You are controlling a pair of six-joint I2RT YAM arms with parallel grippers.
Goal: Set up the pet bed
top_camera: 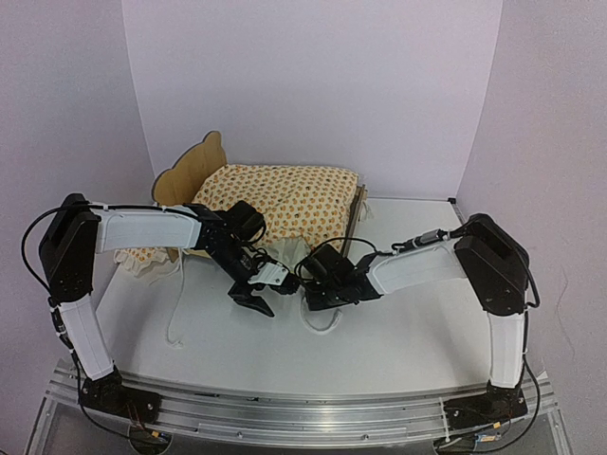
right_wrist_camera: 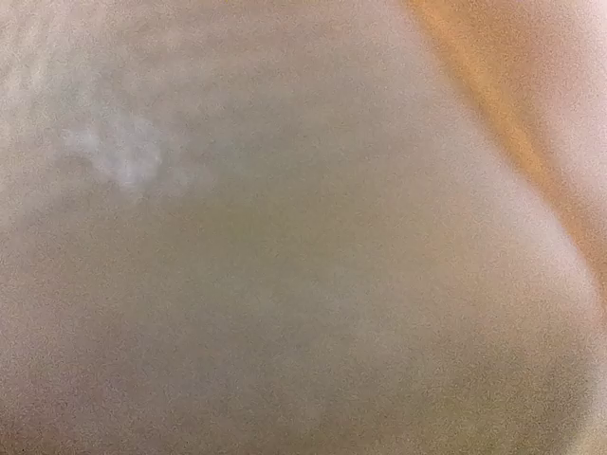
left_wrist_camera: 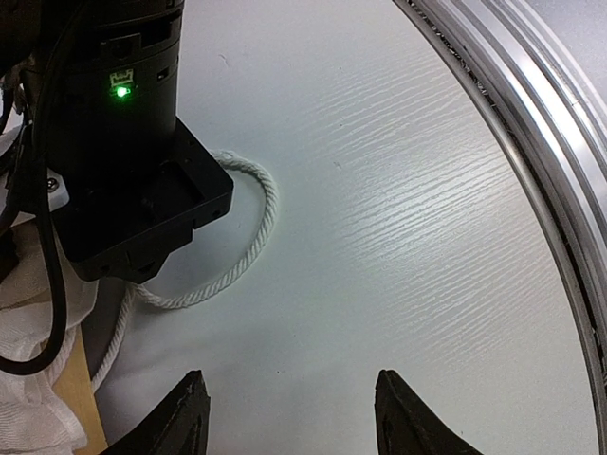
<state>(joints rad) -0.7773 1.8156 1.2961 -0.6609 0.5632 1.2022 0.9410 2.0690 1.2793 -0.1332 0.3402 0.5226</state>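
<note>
The pet bed stands at the back of the table, with its scalloped plywood headboard (top_camera: 193,167) on the left and low footboard (top_camera: 358,213) on the right. The orange-dotted mattress cushion (top_camera: 289,194) lies on it. My left gripper (top_camera: 254,300) is open and empty over the bare table in front of the bed; its wrist view shows the gripper (left_wrist_camera: 289,403) with spread fingertips (left_wrist_camera: 193,409). My right gripper (top_camera: 318,282) is low over the table in front of the bed. Its wrist view shows only blurred cream cloth (right_wrist_camera: 285,237), so its jaws are hidden.
The ruffled dotted pillow (top_camera: 142,256) lies at the left under my left arm. White tie cords trail on the table (top_camera: 175,308) and loop by my right wrist (left_wrist_camera: 258,237). The metal rail (left_wrist_camera: 531,123) runs along the table's near edge.
</note>
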